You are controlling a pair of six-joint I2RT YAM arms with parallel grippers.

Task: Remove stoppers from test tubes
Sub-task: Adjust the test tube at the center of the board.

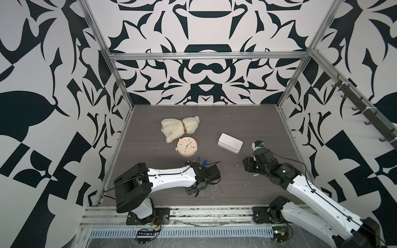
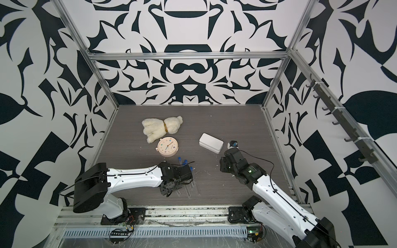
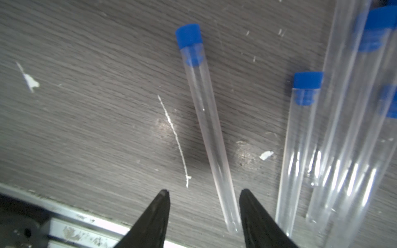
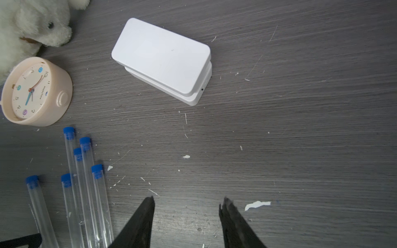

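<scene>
Six clear, slender test tubes [image 4: 103, 204] wear stubby, ribbed blue stoppers [image 4: 68, 131].

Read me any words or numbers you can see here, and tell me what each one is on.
"10", "11", "2", "4", "5": numerals on the clock dial, right wrist view.
"7", "8": also on the dial, faint.
Small brand word on the dial: too blurred to read.
In both top views the dial is too small to read.
White box, tubes, blue caps: no text.
</scene>
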